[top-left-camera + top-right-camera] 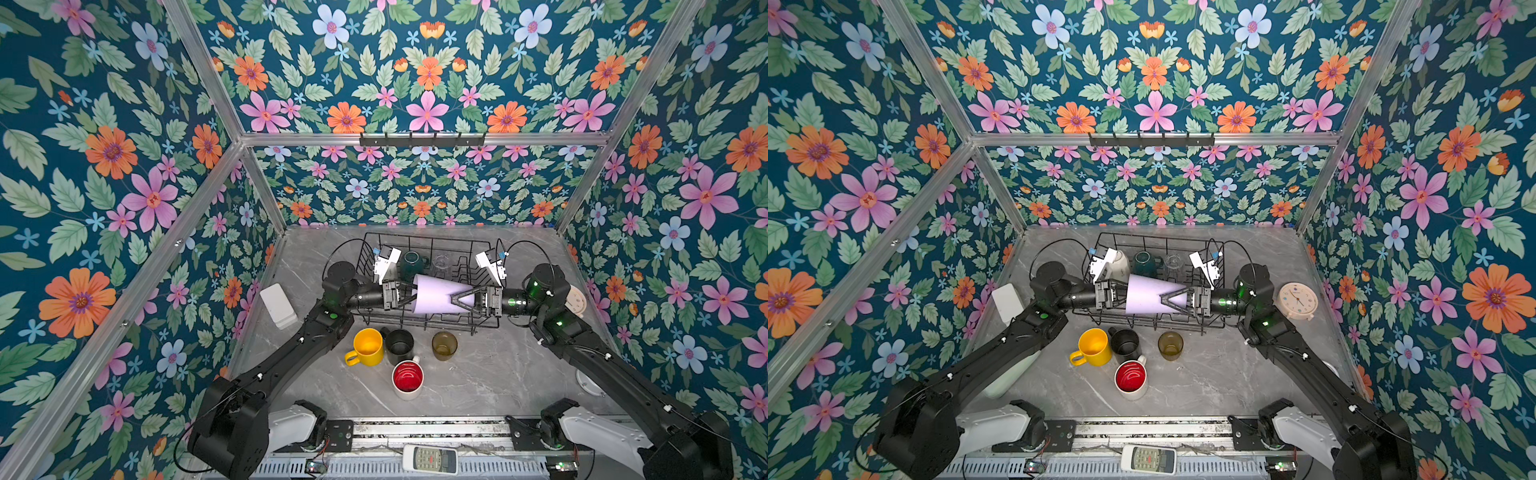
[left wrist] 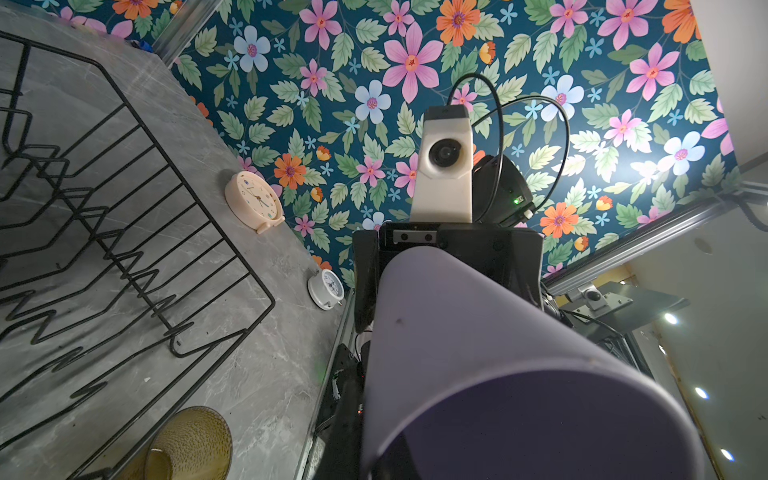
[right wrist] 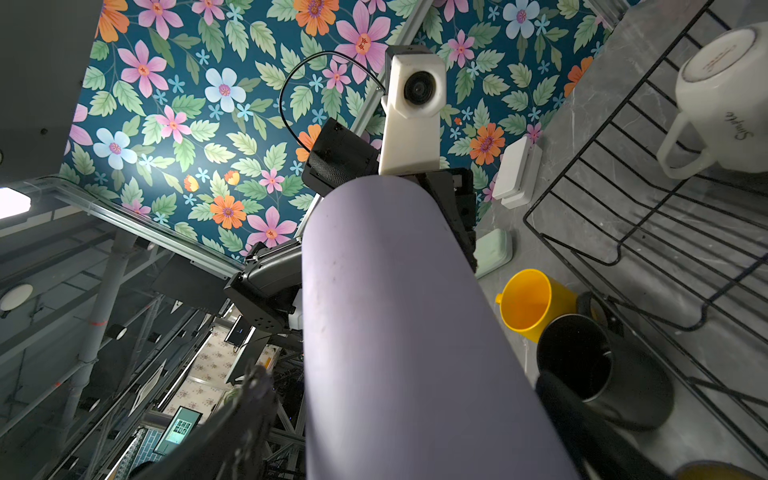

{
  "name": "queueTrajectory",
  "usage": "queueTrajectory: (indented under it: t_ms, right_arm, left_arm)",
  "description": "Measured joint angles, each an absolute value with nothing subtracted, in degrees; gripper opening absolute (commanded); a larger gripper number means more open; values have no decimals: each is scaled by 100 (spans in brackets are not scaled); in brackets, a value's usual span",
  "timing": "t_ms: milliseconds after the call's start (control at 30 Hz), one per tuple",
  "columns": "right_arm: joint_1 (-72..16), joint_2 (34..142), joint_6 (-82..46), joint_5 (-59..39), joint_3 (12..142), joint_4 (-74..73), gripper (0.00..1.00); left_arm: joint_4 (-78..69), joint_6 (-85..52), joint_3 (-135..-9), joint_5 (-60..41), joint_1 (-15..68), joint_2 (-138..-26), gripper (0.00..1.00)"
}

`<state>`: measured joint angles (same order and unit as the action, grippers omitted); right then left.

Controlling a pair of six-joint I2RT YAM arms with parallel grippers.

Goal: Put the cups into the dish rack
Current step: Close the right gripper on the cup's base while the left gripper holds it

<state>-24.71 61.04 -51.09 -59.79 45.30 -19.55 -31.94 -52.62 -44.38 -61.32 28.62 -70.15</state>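
Handing off the lilac tumbler (image 1: 436,291) sideways over the dish rack (image 1: 451,323): left gripper (image 1: 411,291) is pinched on its rim and right gripper (image 1: 457,298) is spread around the base, so I'd clamp right firmly before left lets go.

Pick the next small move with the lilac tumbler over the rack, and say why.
Probably close the right gripper on the narrow end of the lilac tumbler. The left gripper is shut on its wide rim, holding it sideways above the dish rack. The right jaws straddle the base but stand open, gripping nothing yet.
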Motion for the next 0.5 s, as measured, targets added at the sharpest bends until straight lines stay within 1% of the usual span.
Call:
queueTrajectory:
  t_ms: [233,500]
  right_arm:
    - [-2657,6307,-5231,-5979,4580,-2134,92]
    - [-2755,6423,-5249,-5977,4602,-2228,84]
  left_arm:
    - [-3312,-5360,-4438,-6139,2877,-7028,0]
    - [-3389,-5391,-4403,-6165,2893,-7076,0]
